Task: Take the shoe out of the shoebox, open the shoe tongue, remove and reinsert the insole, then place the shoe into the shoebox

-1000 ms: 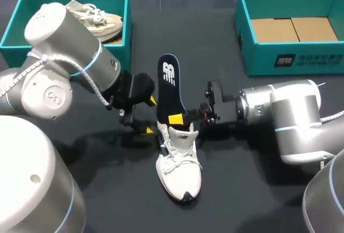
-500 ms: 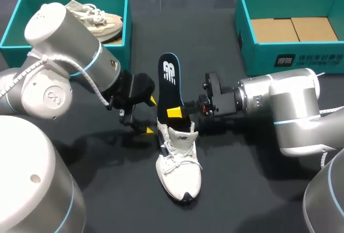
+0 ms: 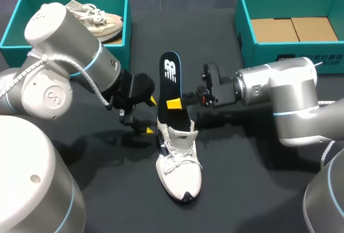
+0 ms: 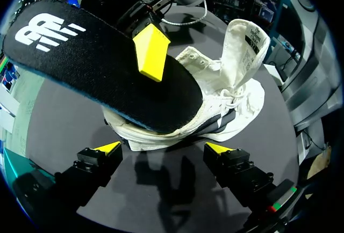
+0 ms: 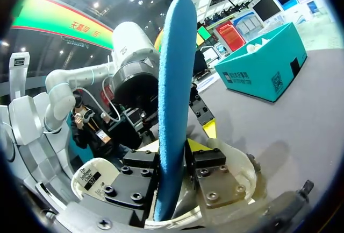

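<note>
Right pincer (image 3: pixel 175 104) clamped on insole (image 3: pixel 170 82), angled from shoe (image 3: pixel 180 171) for withdrawal — left pincer (image 3: pixel 151 115) agape, empty, flanking the heel.

Open counter (image 3: pixel 247 184) lies on either side of the toe of the shoe (image 3: pixel 180 166). The insole (image 3: pixel 173 87), pinched in my right tool (image 3: pixel 174 104), slants over the shoe's opening and bars it from above. My left tool (image 3: pixel 150 115), fingers spread, crowds the heel's left side. The right shoebox (image 3: pixel 258 58) is free inside; a second shoe (image 3: pixel 105 20) occupies the left shoebox (image 3: pixel 128 28).
</note>
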You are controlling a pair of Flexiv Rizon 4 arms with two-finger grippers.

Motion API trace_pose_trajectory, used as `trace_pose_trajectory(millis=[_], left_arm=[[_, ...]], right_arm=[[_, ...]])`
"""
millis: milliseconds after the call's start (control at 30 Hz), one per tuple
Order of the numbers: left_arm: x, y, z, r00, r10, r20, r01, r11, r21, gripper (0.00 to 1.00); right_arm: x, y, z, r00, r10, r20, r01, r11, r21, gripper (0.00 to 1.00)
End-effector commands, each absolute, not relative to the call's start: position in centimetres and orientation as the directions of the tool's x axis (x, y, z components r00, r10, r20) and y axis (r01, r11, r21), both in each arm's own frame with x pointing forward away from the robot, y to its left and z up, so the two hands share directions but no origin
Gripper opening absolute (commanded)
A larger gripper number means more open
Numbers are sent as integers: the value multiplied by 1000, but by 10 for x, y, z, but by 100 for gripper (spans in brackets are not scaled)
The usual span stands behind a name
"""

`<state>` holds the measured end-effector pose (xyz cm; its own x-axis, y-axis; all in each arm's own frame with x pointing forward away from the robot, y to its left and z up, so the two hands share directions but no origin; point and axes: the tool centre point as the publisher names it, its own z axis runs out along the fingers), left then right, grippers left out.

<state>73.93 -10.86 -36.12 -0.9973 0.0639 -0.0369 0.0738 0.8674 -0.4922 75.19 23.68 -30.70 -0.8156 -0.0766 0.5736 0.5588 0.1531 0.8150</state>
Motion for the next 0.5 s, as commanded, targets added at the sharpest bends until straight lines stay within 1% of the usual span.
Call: trace_pose_trajectory(millis=[33, 67, 167, 233, 267, 500], left_arm=[[739, -109, -362, -997, 63, -38, 74, 868, -491, 100], [739, -109, -362, -997, 63, -38, 74, 868, -491, 100], [739, -109, -362, -997, 63, -38, 74, 868, -491, 100], [739, -109, -362, -997, 63, -38, 74, 868, -491, 100], [739, -109, -362, -997, 63, -38, 74, 868, -491, 100], [739, -109, -362, -997, 63, -38, 74, 868, -491, 100]], right_arm=[[761, 236, -308, -812, -102, 575, 558, 155, 815, 25], [762, 237, -308, -811, -104, 576, 559, 155, 815, 25], [764, 236, -308, -807, -114, 579, 562, 154, 813, 21], [766, 236, -308, -803, -128, 583, 565, 149, 811, 14], [766, 235, -308, -801, -130, 585, 567, 148, 810, 0], [763, 234, -316, -779, -146, 610, 594, 144, 792, 0]])
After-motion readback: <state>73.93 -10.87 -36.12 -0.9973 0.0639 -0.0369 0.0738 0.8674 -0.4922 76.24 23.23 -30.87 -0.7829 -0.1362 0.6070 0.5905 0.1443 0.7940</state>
